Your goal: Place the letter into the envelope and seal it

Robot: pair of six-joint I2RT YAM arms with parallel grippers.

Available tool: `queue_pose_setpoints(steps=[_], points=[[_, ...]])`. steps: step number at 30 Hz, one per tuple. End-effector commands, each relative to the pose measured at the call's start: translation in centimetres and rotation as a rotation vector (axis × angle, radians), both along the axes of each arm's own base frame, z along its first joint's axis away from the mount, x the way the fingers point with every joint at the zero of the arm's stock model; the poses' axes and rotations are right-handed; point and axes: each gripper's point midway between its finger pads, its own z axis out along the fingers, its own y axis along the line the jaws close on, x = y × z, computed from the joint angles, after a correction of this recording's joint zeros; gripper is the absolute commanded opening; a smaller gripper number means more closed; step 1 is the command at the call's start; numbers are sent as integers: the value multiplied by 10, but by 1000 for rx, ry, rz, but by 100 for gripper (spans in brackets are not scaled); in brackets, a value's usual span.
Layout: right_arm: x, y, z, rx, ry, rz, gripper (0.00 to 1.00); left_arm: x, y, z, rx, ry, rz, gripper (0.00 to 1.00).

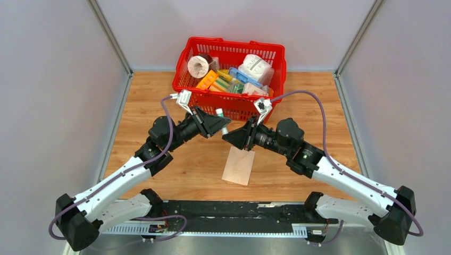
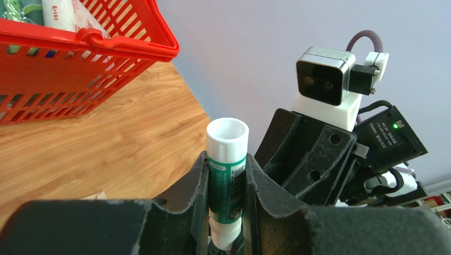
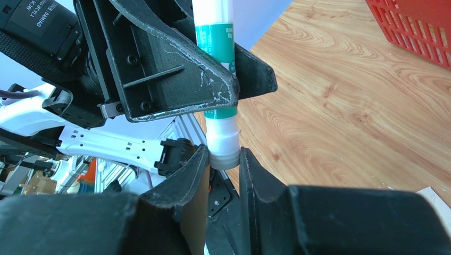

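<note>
The tan envelope point(image 1: 238, 166) lies flat on the wooden table, just below both grippers. The letter is not visible as a separate sheet. A green glue stick point(image 1: 219, 112) with white ends is held in the air between the two arms. My left gripper point(image 1: 217, 123) is shut on its green body point(image 2: 227, 180). My right gripper point(image 1: 236, 137) faces the left one, and its jaws press on the stick's lower white end point(image 3: 222, 143). The right gripper's fingers point(image 2: 303, 159) sit close behind the stick in the left wrist view.
A red basket point(image 1: 232, 41) full of packets and rolls stands at the back of the table, right behind the grippers. Grey walls close off the left, right and back sides. The arm bases and a black rail run along the near edge.
</note>
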Motion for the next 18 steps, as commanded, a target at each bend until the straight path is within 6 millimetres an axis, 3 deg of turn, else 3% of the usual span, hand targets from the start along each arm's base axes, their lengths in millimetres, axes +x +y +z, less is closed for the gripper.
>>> queue_pose_setpoints(steps=[1,18], points=[[5,-6,39,107,-80,-43,16,-3,-1,0,8,-13,-16,0],[23,1,47,175,-27,-110,15,-1,-2,-12,34,-18,-14,0]])
